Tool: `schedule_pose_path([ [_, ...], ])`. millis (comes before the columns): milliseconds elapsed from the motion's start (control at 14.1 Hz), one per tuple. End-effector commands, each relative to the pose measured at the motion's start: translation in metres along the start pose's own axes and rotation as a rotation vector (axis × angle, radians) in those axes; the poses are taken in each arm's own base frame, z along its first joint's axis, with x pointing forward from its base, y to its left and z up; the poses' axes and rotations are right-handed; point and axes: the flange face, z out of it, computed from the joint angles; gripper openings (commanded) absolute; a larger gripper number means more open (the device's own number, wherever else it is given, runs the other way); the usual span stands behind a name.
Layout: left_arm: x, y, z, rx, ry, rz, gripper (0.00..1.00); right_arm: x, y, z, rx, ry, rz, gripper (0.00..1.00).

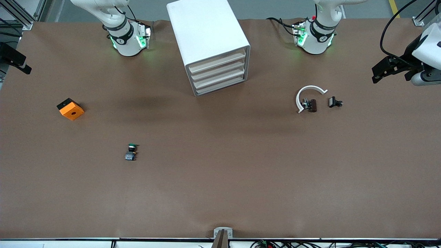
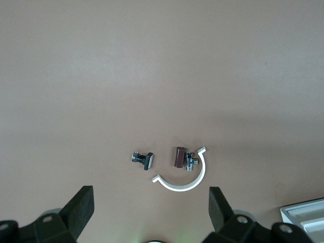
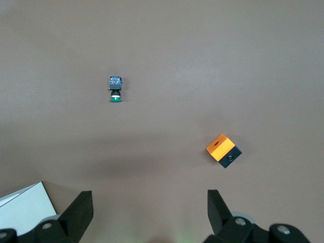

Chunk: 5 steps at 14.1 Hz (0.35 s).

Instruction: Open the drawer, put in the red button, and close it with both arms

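The white cabinet stands between the arm bases, and its top drawer is shut like the two below it. No red-capped button with a blue-grey base shows. My left gripper is open and empty, high over the left arm's end of the table. My right gripper is open and empty, high over the right arm's end. A green-capped button lies out on the mat, nearer the front camera than the cabinet; it also shows in the right wrist view.
A white C-shaped clip lies toward the left arm's end, with a small dark red-brown part with a metal end in it and a small black part beside it. An orange and black block lies toward the right arm's end.
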Motion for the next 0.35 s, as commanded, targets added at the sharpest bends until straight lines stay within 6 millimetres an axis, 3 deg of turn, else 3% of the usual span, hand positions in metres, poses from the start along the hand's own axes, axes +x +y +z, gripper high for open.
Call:
schedule_pose_path([
  [0, 0.0006, 0.0017, -0.0036, -0.002, -0.006, 0.017, 1.00, -0.0070, 0.0021, -0.0027, 0.001, 0.011, 0.014, 1.00],
  [284, 0.0006, 0.0017, -0.0043, -0.002, -0.004, 0.017, 1.00, -0.0071, -0.0003, -0.0025, 0.001, 0.009, 0.010, 1.00],
])
